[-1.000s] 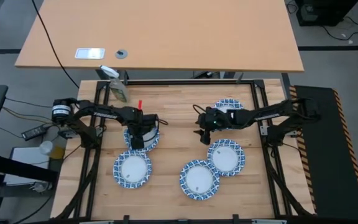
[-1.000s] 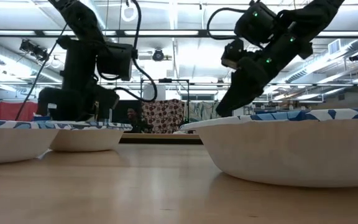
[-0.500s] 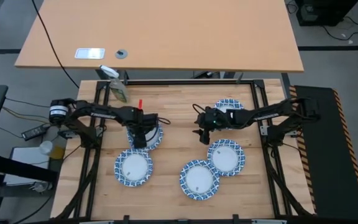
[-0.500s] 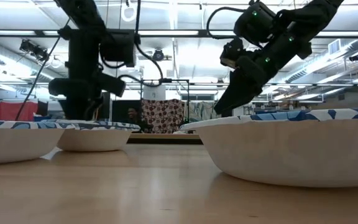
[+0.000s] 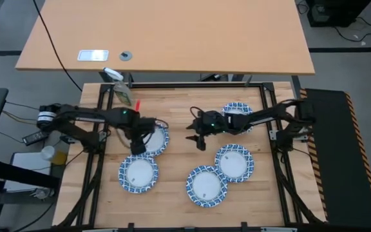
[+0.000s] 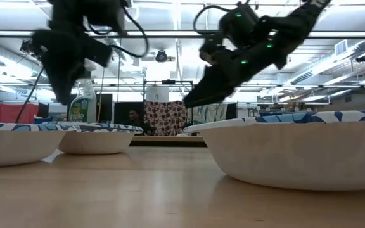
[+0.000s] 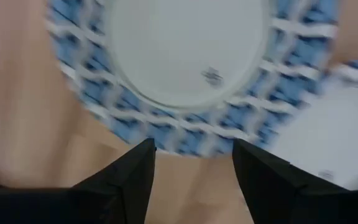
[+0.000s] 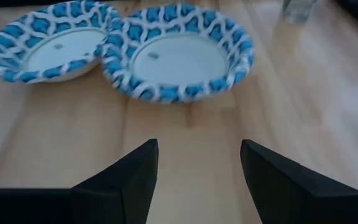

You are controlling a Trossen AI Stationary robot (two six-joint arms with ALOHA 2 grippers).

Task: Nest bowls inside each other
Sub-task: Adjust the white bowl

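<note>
Far bowl (image 5: 237,116) — half under right arm (image 5: 269,117)

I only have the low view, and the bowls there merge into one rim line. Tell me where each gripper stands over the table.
Observer: From above, the left gripper is over the edge of the rear left bowl, on the side towards the front left bowl.
Operator: Report its fingers.
Observer: In the left wrist view the fingers are apart with nothing between them, and a bowl rim lies just ahead.
Operator: Now the right one.
Observer: The right gripper is over bare table near the middle, open and empty, facing those two bowls.
</note>
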